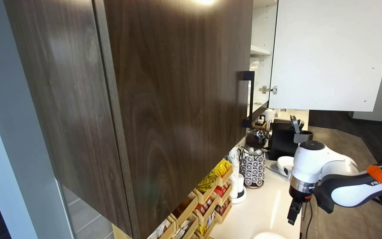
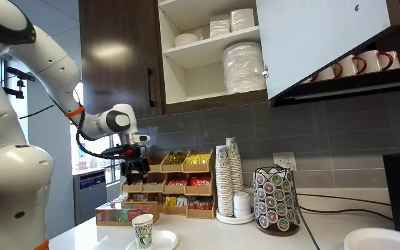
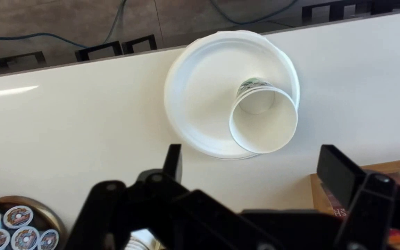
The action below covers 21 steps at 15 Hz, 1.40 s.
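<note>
Black two-fingered tool [image 3: 252,163] gapes wide, empty, higher than nested patterned white paper cups [image 3: 263,118] on a round white plate [image 3: 203,90]; seemingly pre-grasp, gripping would need aligning, lowering.

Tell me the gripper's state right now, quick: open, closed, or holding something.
Gripper: open, holding nothing, not touching the paper cup on the plate.
</note>
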Available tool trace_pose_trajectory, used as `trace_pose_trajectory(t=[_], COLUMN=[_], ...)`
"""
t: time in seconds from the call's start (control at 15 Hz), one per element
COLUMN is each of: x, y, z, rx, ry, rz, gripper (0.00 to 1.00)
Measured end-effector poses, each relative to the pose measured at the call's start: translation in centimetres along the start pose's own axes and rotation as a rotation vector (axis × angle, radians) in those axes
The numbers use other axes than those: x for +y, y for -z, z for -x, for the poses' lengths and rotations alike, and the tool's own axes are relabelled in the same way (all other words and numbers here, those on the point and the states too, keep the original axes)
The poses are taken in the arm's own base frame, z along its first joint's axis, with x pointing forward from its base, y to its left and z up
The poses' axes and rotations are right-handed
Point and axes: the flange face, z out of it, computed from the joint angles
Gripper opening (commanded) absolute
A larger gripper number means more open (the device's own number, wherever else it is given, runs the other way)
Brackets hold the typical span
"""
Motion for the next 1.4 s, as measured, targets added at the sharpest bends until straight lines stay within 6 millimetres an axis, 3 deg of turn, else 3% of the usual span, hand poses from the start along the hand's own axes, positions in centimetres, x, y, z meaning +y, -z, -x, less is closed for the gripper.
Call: trace_pose_trajectory(t=[0.13,0.93,1.4], x=[-0.1,-0.1,-1.2], y=[-1.0,-1.4,-5.5], z=[-0.6,-0.9,-0.3], rx=[-0.02,-0.027,-0.135], ry=[0.006,-0.049,-0.184], rz=[-0.01,0.001,0.004], gripper=[1.0,1.0,1.0])
